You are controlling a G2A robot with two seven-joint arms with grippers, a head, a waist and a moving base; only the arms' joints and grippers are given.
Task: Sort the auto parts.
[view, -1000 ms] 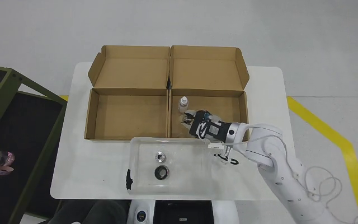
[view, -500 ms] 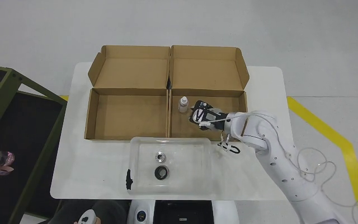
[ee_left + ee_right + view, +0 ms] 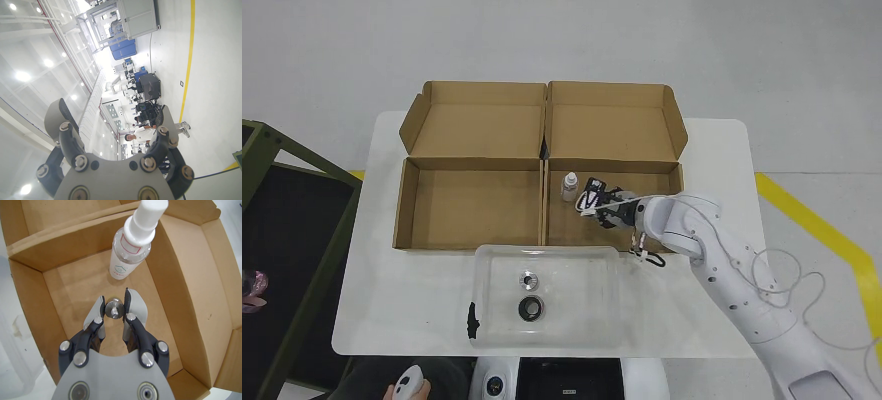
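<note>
The fingers of the right gripper (image 3: 114, 306) were clamped on a small round metal part (image 3: 114, 311) near the white-capped bottle (image 3: 130, 251), while the left gripper (image 3: 113, 111) had its fingers spread apart, holding nothing.

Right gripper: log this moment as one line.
right gripper shut on metal part | above cardboard box floor, near upright bottle | left gripper open | silver part, black ring in clear bin

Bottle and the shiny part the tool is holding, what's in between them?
Just bare box floor: the right wrist view shows a brown gap between the bottle and the shiny part pinched in the right tool.
</note>
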